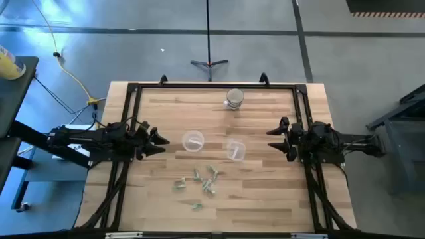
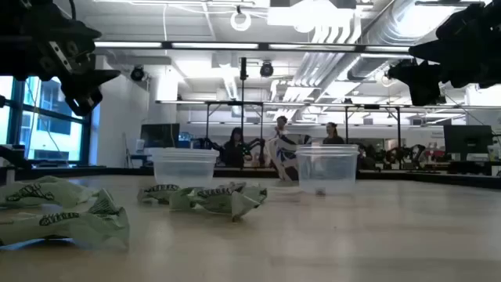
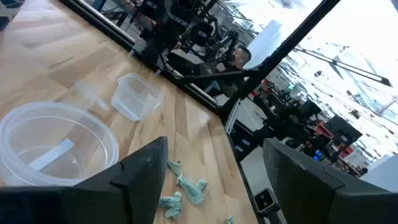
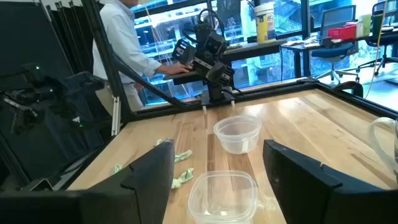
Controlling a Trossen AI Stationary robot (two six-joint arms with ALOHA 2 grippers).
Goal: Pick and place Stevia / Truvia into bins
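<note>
Both grippers hover open and empty over the table point(image 1: 265, 199), packets loose on the wood.

Seen from above, the left gripper point(image 1: 161, 141) hangs at 9 o'clock of the table and the right gripper point(image 1: 273, 140) at 3 o'clock, each with jaws spread and holding nothing. The packets point(image 1: 199, 181) lie scattered toward 6 o'clock, between the two grippers and well apart from both. The round cup point(image 1: 192, 141) stands near the left gripper's tips; the second cup point(image 1: 236, 150) sits beside it toward the right gripper. A mug point(image 1: 234, 98) stands at 12 o'clock.
</note>
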